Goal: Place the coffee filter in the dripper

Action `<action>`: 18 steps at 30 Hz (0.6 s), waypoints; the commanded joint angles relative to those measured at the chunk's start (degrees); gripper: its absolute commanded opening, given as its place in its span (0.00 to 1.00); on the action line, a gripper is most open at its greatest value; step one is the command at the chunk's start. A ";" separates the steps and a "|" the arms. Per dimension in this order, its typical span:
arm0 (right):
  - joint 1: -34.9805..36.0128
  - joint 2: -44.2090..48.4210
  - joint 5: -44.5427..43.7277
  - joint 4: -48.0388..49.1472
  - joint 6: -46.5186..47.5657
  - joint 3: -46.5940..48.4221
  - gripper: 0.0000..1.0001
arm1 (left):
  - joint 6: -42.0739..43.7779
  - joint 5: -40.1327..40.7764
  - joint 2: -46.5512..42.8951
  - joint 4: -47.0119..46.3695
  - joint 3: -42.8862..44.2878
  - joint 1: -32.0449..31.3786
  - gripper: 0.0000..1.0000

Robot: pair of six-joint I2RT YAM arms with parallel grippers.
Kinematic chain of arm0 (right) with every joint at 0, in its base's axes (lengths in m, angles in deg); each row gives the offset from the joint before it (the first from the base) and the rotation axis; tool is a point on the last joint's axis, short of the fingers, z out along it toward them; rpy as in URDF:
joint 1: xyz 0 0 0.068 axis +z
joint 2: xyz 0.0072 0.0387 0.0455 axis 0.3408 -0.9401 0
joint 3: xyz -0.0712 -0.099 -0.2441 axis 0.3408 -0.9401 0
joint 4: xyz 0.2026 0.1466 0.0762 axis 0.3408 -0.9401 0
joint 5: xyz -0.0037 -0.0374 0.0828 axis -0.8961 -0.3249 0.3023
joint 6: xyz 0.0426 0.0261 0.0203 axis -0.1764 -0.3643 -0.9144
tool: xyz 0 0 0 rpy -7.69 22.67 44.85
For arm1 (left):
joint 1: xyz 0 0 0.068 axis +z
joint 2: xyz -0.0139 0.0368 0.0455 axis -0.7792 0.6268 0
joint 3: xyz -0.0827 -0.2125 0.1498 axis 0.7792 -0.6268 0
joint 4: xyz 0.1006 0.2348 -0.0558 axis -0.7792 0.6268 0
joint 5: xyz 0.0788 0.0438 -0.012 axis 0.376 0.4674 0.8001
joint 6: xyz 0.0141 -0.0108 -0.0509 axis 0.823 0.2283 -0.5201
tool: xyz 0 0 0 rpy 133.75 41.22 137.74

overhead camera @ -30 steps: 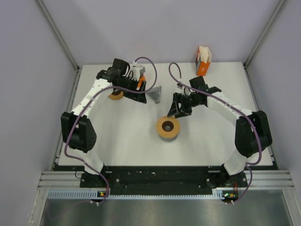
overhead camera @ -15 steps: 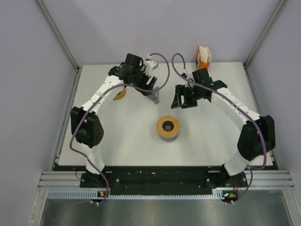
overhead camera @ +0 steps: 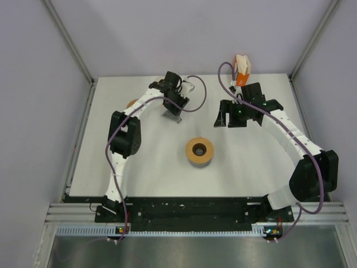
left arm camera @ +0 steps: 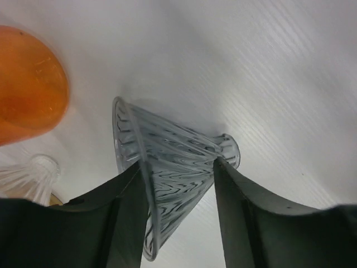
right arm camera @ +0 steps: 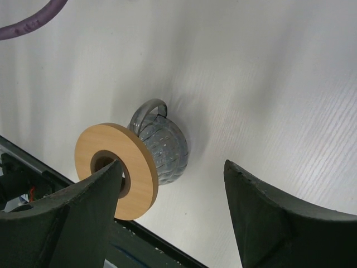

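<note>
Dripper (left arm camera: 167, 148): grey, see-through cone with ribs, lying on its side on the white table (overhead camera: 145, 167), with the wide mouth to the left in the left wrist view and the narrow foot to the right. From the top it lies at the far middle-left of the table, under the left arm's wrist.
Left gripper (left arm camera: 177, 166): one finger stands on each side of the cone, very close against it. Whether they already press it firmly, I cannot tell.
Coffee filter: no single filter can be made out. Only some white sheets (overhead camera: 241, 60) stick out from the orange box (overhead camera: 241, 77), which stands upright at the far edge, well apart from the dripper.
Right gripper (right arm camera: 172, 166): the fingers are spread wide with nothing between them. It hangs above the bare table, right of the dripper and in front of the orange box.
Mug (right arm camera: 167, 151): grey, dimpled, with a handle, standing near the middle of the table, nearer to the arm bases than both grippers.
Wooden ring (right arm camera: 142, 167): flat disc with a round hole, lying on top of the mug.
Orange cup (left arm camera: 28, 84): translucent, just beside the dripper's mouth, not touching it.
Clear glass piece (left arm camera: 28, 178): partly hidden behind the left finger. What it is, I cannot tell.
</note>
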 commanded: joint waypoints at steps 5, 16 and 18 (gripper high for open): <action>-0.51 2.22 -0.26 1.42 0.56 0.24 0.73 | -1.47 -8.98 -7.62 4.67 -0.04 0.23 0.00; -1.21 -1.81 -3.52 4.23 -1.20 17.45 0.75 | 23.65 -11.04 -31.96 14.07 -11.98 -8.37 0.00; -1.04 -3.49 -0.54 4.94 -1.81 20.71 0.75 | 26.73 -5.16 -34.08 15.48 -13.75 -11.79 0.00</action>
